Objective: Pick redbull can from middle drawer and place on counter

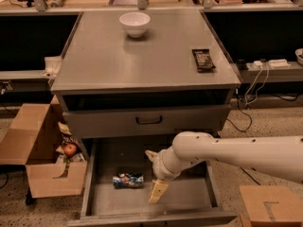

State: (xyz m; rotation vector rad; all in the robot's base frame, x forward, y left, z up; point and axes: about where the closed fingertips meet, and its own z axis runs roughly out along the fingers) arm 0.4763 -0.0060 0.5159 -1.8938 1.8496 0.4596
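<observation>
The redbull can lies on its side on the floor of the open middle drawer, left of centre. My gripper hangs over the drawer floor just right of the can, a short gap away, its pale fingers pointing down. The white arm comes in from the right. The counter is the grey cabinet top above.
A white bowl and a dark snack bar sit on the counter. The upper drawer front with black handle is shut. An open cardboard box with an apple stands left; another box is at lower right.
</observation>
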